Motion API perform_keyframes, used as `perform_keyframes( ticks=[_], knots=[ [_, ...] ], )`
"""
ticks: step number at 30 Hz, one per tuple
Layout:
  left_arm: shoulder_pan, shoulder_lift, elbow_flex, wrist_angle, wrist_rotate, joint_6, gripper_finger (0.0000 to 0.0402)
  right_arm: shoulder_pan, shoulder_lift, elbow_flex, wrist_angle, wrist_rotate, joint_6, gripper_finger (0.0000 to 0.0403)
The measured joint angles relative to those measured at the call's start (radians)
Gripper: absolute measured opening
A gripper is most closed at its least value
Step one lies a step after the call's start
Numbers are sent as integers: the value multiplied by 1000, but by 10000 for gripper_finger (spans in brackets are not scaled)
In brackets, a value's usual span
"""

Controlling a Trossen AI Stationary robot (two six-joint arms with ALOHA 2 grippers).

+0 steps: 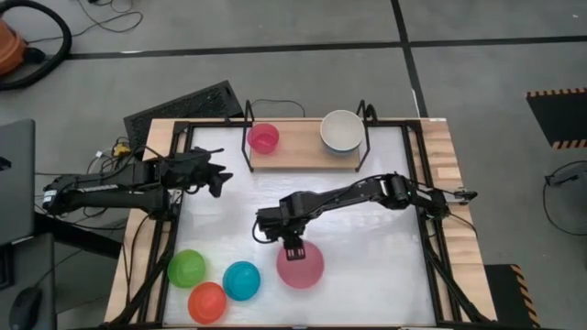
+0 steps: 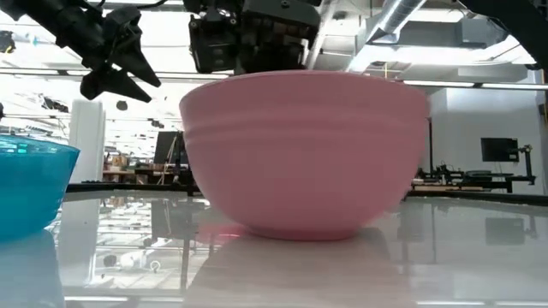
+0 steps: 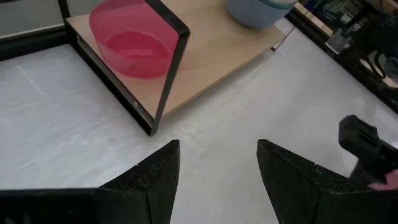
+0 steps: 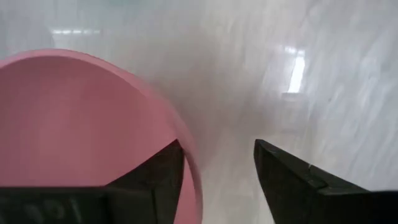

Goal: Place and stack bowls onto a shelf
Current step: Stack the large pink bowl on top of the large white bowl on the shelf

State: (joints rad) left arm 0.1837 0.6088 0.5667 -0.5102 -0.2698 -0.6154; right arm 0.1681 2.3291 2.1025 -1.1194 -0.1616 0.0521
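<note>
Straddling the pink bowl's [image 1: 301, 266] rim, right gripper [image 1: 293, 251] spread

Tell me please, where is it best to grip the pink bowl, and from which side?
Probably grip the pink bowl by its thin rim, coming from above: it stands upright and open. The right gripper already straddles that rim, one finger inside and one outside.

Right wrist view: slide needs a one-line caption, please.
Open right gripper straddles the pink bowl rim on the white table.
</note>
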Motion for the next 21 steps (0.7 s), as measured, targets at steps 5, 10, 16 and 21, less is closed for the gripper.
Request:
perform_keyframes(
  ticks=[5,10,16,21],
  knots=[
    [0,0,0,0,-6,-11,199,2,3,0,14,33,11,152],
    [0,0,0,-23,-7,-22,199,0,40,-2,-20,46,-11,81],
    [0,0,0,-32,-7,-22,199,-33,41,2,-50,49,-62,24],
    [0,0,0,-34,-7,-22,199,-111,6,52,-125,101,-133,24]
  ],
)
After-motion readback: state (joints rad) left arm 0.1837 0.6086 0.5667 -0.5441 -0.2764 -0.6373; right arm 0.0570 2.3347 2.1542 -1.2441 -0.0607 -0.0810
